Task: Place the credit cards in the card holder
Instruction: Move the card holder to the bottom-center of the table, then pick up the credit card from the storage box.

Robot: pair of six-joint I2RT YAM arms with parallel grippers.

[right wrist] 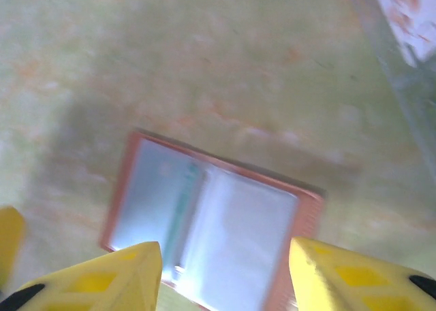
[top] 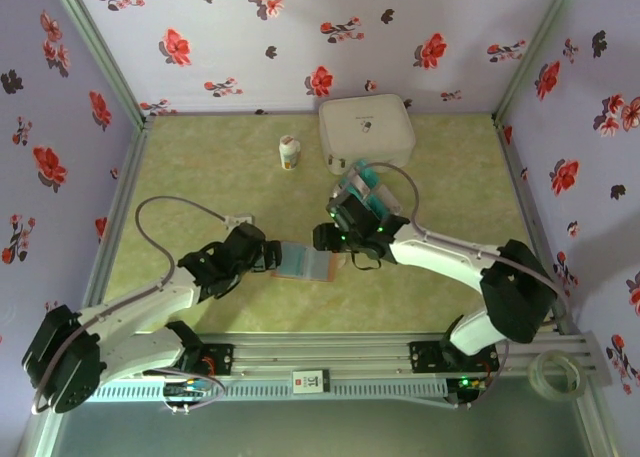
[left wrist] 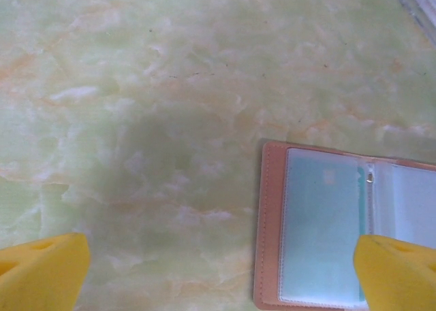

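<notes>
My left claw (left wrist: 221, 273) and right claw (right wrist: 225, 263) gape empty. Leathery brown card holder (left wrist: 269, 222) lies open, teal card (left wrist: 320, 229) maybe pocketed.

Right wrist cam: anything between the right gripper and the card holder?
Nothing visible. The right gripper hangs open and empty over the card holder, which lies unfolded on the table, its pockets facing up and uncovered.

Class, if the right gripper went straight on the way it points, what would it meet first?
Most likely the open card holder, lying flat on the table ahead between its fingers; depth is unclear.
</notes>
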